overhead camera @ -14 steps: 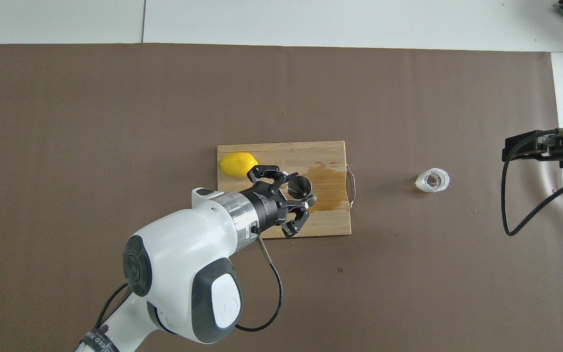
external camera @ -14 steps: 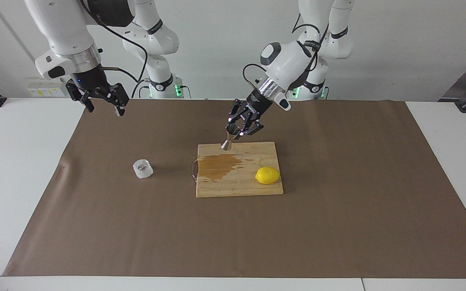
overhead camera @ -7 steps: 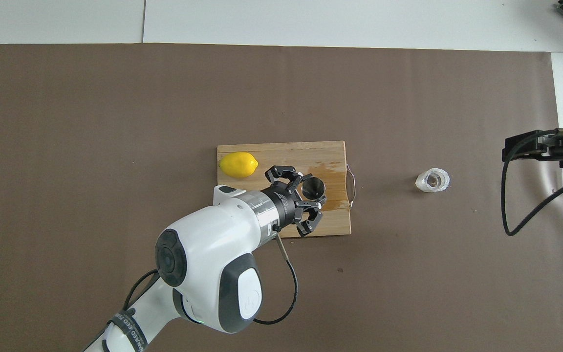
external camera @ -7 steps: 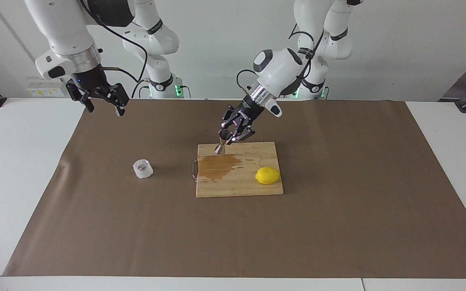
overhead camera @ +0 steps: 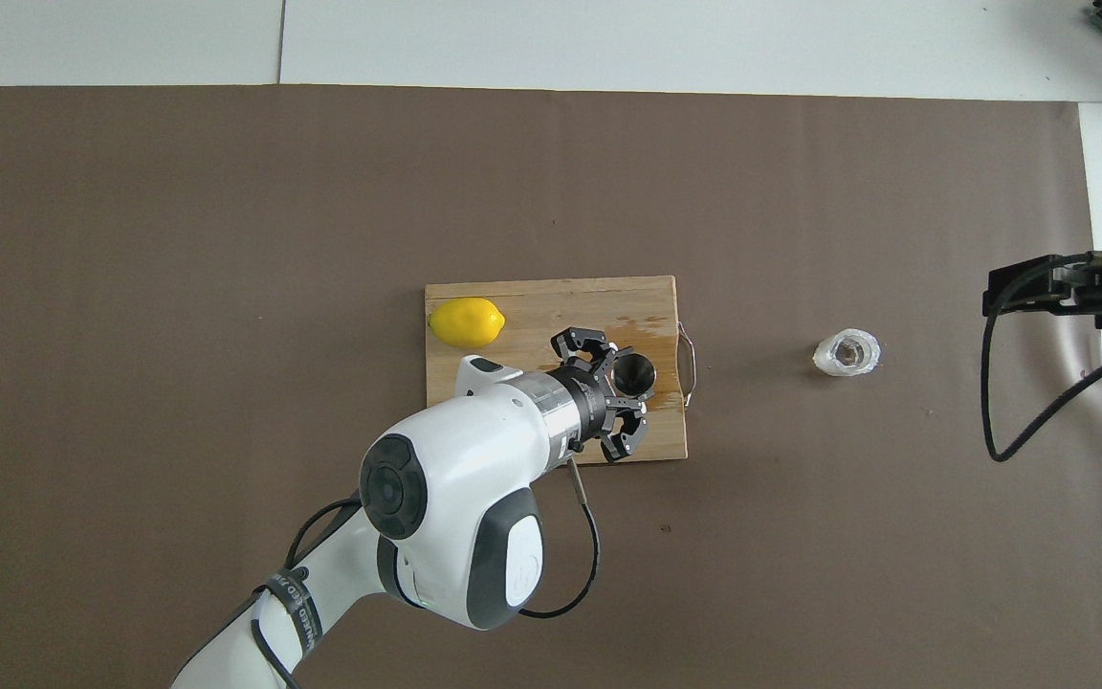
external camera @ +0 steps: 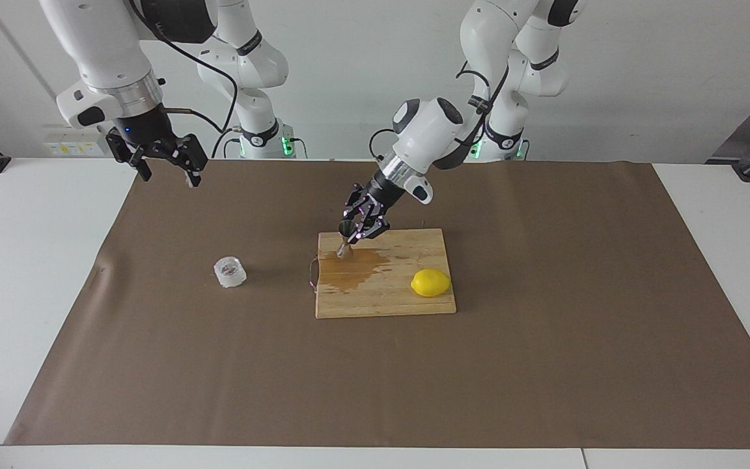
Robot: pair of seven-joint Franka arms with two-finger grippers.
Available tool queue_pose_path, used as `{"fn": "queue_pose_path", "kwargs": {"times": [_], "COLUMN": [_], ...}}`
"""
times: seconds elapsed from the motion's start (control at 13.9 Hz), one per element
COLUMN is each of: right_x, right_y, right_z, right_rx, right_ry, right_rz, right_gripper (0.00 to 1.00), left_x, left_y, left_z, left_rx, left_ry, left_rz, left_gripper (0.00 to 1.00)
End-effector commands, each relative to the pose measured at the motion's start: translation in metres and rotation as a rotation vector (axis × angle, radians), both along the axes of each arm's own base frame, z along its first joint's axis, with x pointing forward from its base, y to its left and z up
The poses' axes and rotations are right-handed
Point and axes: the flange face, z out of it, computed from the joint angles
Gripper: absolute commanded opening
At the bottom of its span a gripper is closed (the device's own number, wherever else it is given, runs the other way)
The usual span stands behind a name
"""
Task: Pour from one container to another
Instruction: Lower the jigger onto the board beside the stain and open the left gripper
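From above we see into the jigger (overhead camera: 634, 374); facing, the left pincer (external camera: 351, 236) grips it over the wet cutting board (external camera: 407, 301). The right pincer (external camera: 165, 168) hangs wide open.

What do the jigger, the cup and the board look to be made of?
Jigger, held by the left gripper: likely polished metal, silvery with a dark reflective bowl seen from overhead. Cup: seemingly clear faceted glass or plastic, whitish, with the brown cover showing through. Cutting board: pale wood or bamboo with strip grain, a darker wet-looking stain and a thin wire handle.
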Motion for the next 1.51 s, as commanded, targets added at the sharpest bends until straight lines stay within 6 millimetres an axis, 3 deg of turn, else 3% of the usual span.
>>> {"fn": "queue_pose_path", "kwargs": {"times": [0.0,0.14,0.58,0.65,0.72,0.79,1.15,1.44], "right_x": [-0.004,-0.005,-0.005,-0.005,-0.005,-0.005,-0.005,-0.005], "right_y": [-0.003,-0.003,-0.003,-0.003,-0.003,-0.003,-0.003,-0.003], "right_z": [0.001,0.001,0.001,0.001,0.001,0.001,0.001,0.002], "right_rx": [0.021,0.020,0.021,0.021,0.021,0.021,0.021,0.021], "right_ry": [0.006,0.007,0.007,0.007,0.007,0.007,0.007,0.006], "right_rz": [-0.004,-0.004,-0.004,-0.004,-0.004,-0.004,-0.004,-0.004], "right_gripper": [1.00,1.00,1.00,1.00,1.00,1.00,1.00,1.00], "left_x": [0.003,0.006,0.006,0.006,0.006,0.006,0.011,0.041], "left_y": [-0.006,-0.005,-0.008,-0.008,-0.007,-0.008,-0.006,0.017], "left_z": [0.000,-0.010,-0.018,-0.018,-0.018,-0.018,-0.003,0.048], "left_rx": [0.008,0.017,0.043,0.043,0.043,0.043,0.037,0.055], "left_ry": [-0.015,-0.002,-0.021,-0.020,-0.020,-0.018,-0.002,0.063], "left_rz": [-0.011,-0.009,-0.037,-0.036,-0.035,-0.036,-0.050,-0.098], "left_gripper": [0.00,0.00,0.01,0.32,0.79,1.00,1.00,1.00]}}
